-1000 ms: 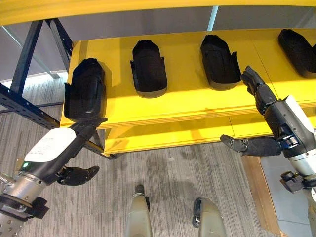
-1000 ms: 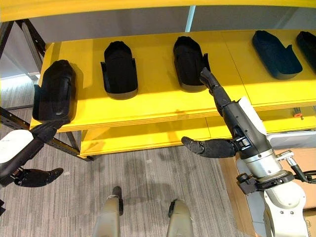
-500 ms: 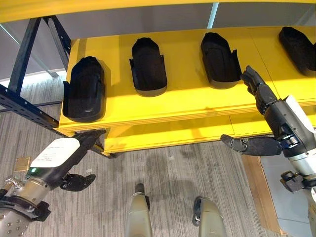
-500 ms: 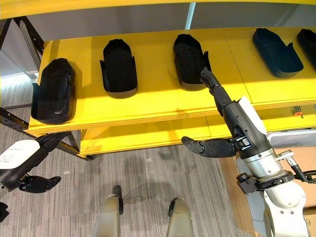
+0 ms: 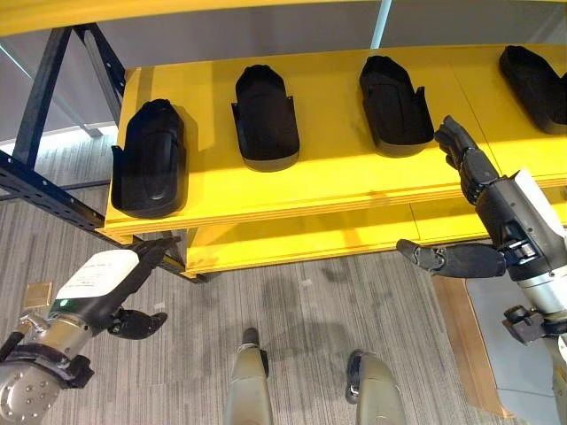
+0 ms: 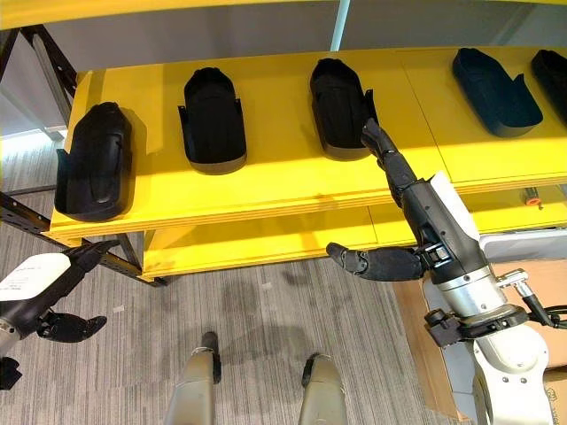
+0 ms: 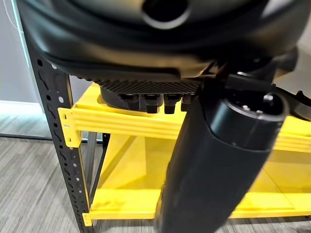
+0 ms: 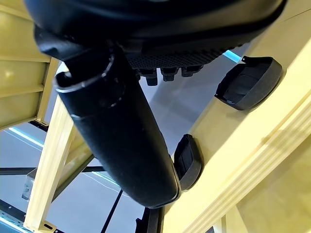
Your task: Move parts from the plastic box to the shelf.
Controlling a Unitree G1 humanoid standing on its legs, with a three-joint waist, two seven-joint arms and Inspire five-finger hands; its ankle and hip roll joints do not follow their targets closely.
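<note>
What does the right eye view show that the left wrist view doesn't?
Right eye view alone: a row of black parts lying along the yellow shelf, and the right hand with straight fingers beside one. Left wrist view alone: a dark post with holes and a lower shelf, seen from close. Both show the yellow shelf and the open, empty left hand.

Parts in a row on the shelf (image 5: 337, 181), leftmost part (image 5: 151, 159) near the left end, second part (image 5: 264, 118) right of it, third part (image 5: 395, 106) further right, fourth part (image 5: 532, 78) at far right, right hand (image 5: 461, 150) just beside third part, left hand (image 5: 124, 283) below shelf front.
</note>
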